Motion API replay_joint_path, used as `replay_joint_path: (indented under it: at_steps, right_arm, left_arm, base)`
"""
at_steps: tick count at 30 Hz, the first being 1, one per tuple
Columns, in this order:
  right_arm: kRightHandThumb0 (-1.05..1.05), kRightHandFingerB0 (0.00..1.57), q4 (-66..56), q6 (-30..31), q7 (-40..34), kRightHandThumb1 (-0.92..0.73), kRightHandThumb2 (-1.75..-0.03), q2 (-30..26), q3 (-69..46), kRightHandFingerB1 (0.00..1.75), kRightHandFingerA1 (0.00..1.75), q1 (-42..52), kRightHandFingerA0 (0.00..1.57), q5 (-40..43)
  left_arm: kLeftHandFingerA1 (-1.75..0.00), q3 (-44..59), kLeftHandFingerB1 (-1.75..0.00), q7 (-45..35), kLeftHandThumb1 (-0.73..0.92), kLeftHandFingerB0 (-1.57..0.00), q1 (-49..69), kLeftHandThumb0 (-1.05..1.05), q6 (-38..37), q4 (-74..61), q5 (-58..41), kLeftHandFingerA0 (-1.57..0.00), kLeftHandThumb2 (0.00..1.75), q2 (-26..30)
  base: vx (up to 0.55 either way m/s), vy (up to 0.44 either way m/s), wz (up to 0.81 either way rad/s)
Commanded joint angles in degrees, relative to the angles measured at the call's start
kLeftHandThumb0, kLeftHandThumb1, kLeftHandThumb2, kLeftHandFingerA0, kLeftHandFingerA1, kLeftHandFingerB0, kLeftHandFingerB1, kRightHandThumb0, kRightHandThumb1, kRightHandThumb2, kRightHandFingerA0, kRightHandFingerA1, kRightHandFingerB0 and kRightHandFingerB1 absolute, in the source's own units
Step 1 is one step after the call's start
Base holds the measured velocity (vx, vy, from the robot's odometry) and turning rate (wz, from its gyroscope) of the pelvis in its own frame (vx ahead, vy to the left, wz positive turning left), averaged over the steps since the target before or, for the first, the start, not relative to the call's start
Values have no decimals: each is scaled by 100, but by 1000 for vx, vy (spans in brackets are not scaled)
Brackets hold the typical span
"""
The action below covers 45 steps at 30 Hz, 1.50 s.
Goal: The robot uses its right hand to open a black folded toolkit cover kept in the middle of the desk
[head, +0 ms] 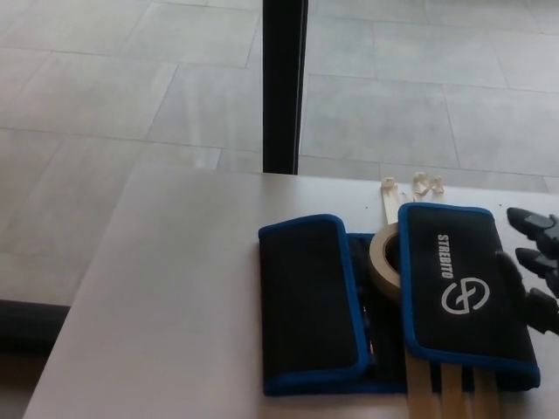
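1. While my head camera looks down on the white desk (175, 305), the black toolkit cover (384, 297) with its blue edging lies toward the desk's right side, close to the near edge.
2. Its left flap (307, 301) lies folded over flat, and its right flap (463, 284), bearing a white logo and lettering, is folded over as well.
3. Between the two flaps a roll of beige tape (383, 262) stands tilted, partly tucked under the right flap.
4. Pale strips of tape stick out from under the right flap at the near edge, and more of their ends (410, 183) show on the desk just beyond the cover's far edge.
5. My right hand (537, 262) enters at the picture's right edge, its black fingers (524, 218) apart and holding nothing, their tips just beside the outer edge of the right flap; I cannot tell whether they touch it.
6. Beyond the desk, a black post (284, 87) rises from the grey tiled floor (105, 87).
7. My left hand does not show.
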Motion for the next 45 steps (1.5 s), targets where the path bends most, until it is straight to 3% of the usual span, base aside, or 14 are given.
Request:
replay_joint_path:
  at_steps: [1,6,7,8,22,23,24,29,30,31,32,33,35,45]
  right_arm:
    - [-56,44,137,-1405,162,-67,-61,-1468,2085,38,57,100,33,-3669]
    - [-57,41,256,-1510,134,-69,-61,-1845,2293,43,65,30,33,-3853]
    - [-57,40,311,-1546,98,-68,-62,-1911,2347,44,66,-14,34,-3906]
    - [-55,41,391,-1625,-14,-69,-61,-1997,2430,44,67,-61,35,-4050]
    - [-55,36,240,-1583,-501,-75,-63,-2542,3335,42,62,-280,32,-5256]
    - [-55,36,159,-1517,-464,-76,-63,-2548,3384,41,60,-261,31,-5311]
    - [-55,37,105,-1452,-583,-75,-63,-2543,3463,40,59,-247,31,-5433]
    - [-61,30,-62,-1050,-549,-74,-61,-2401,3818,35,56,-220,16,-5798]
    - [-66,19,-82,-920,-525,-53,-89,-2366,3862,47,54,-203,6,-5835]
    - [-64,17,-143,-729,-294,-67,-61,-2343,3920,34,37,-212,1,-5870]
    - [-67,12,-139,-565,-145,-63,-59,-2309,3974,33,20,-241,0,-5919]
    - [-91,7,-100,-410,-78,-51,-82,-2270,4024,25,0,-266,0,-5960]
    - [-88,6,-87,-176,141,-49,-85,-2247,4101,4,11,-321,0,-6035]
    - [-80,6,-262,640,624,-47,-85,-2299,4263,0,10,-315,0,-6363]
  left_arm:
    - [-67,3,-48,-26,71,-43,-40,-71,123,98,-104,-56,61,256]
    - [-66,12,-49,-13,71,-43,-60,-70,180,78,-118,-54,62,269]
    - [-69,-2,-58,-41,55,-38,-64,-69,151,67,-107,-50,96,273]
    - [-67,-28,-47,-45,71,-41,-64,-72,137,67,-80,-54,62,278]
    - [-68,-78,-50,50,70,-45,-139,-72,255,50,-29,-55,61,343]
    - [-70,-62,-59,24,54,-40,-140,-70,255,54,-49,-51,96,343]
    - [-67,-44,-49,29,70,-46,-144,-71,243,88,-64,-54,61,339]
    - [-65,-86,-47,18,70,-45,-160,-72,212,85,-21,-56,62,377]
    - [-65,-58,-46,-15,70,-45,-152,-71,180,105,-47,-56,61,374]
    - [-64,-60,-46,7,69,-45,-158,-72,189,114,-42,-57,61,379]
    - [-64,-79,-46,-25,70,-42,-166,-71,188,97,-28,-55,61,392]
    - [-65,-80,-48,-24,71,-42,-176,-70,211,72,-33,-55,61,390]
    - [-66,-96,-47,-38,72,-42,-170,-72,178,45,-23,-55,62,381]
    - [-65,-63,-48,26,71,-44,-199,-69,255,79,-67,-53,61,377]
  base:
    - [0,0,0]
    - [0,0,0]
    - [0,0,0]
    - [0,0,0]
    - [0,0,0]
    - [0,0,0]
    - [0,0,0]
    - [0,0,0]
    - [0,0,0]
    - [0,0,0]
    - [0,0,0]
    - [0,0,0]
    - [0,0,0]
    - [0,0,0]
